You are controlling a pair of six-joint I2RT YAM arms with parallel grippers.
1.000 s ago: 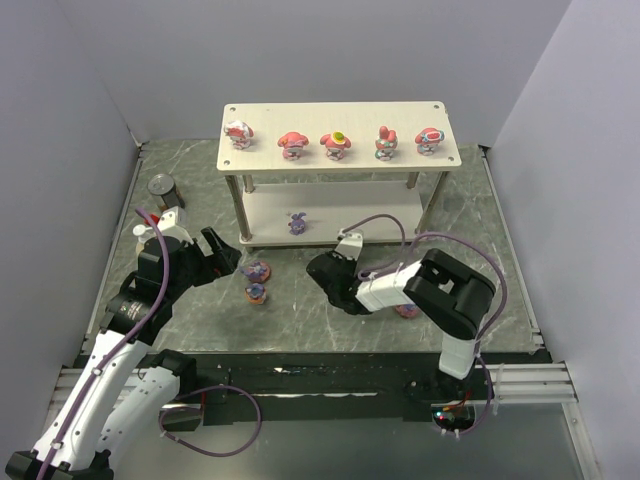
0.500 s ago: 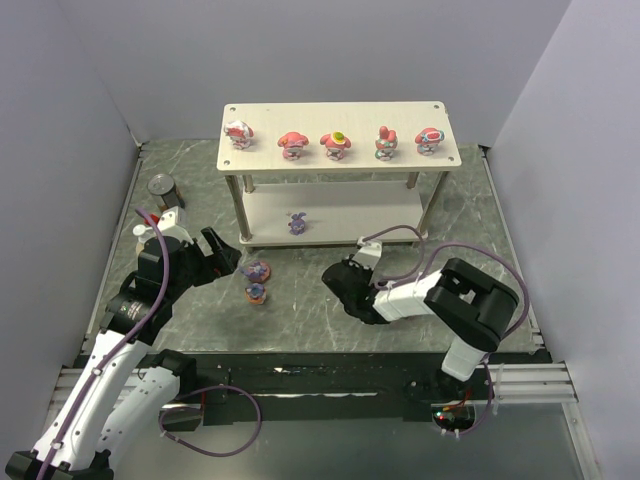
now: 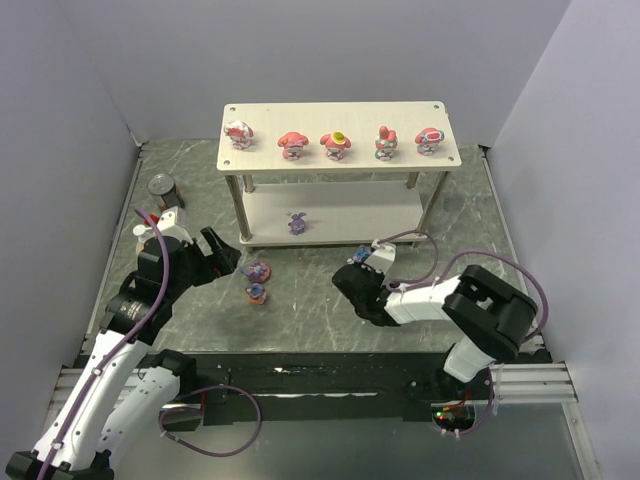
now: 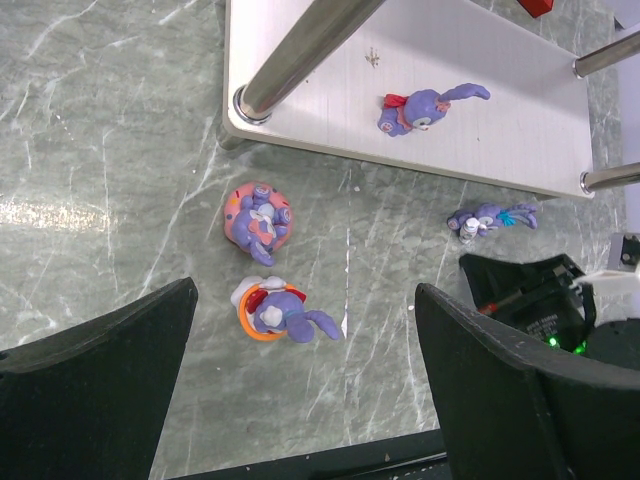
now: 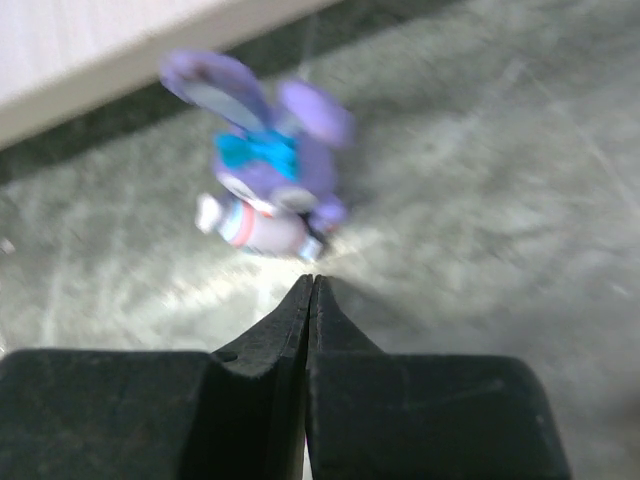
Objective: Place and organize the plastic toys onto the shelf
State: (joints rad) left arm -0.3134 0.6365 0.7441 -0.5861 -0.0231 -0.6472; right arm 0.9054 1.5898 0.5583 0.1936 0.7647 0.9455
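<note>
The marbled tabletop (image 3: pixel 300 325) carries the two-tier shelf (image 3: pixel 400 110) beyond both tools. Five pink-hooded toys (image 3: pixel 337 143) line its top board, and one purple rabbit-eared toy (image 4: pixel 425 105) lies on the lower. The left tool (image 3: pixel 222 253) gapes wide and empty, with two purple toys (image 4: pixel 258 212) just ahead of it. The right tool (image 5: pixel 310 285) is pinched closed on nothing, a blue-bowed purple toy (image 5: pixel 270 190) lying just past its tips.

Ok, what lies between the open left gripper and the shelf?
Two purple toys: the pink-ringed toy and the orange-ringed toy, clearest in the left wrist view.
</note>
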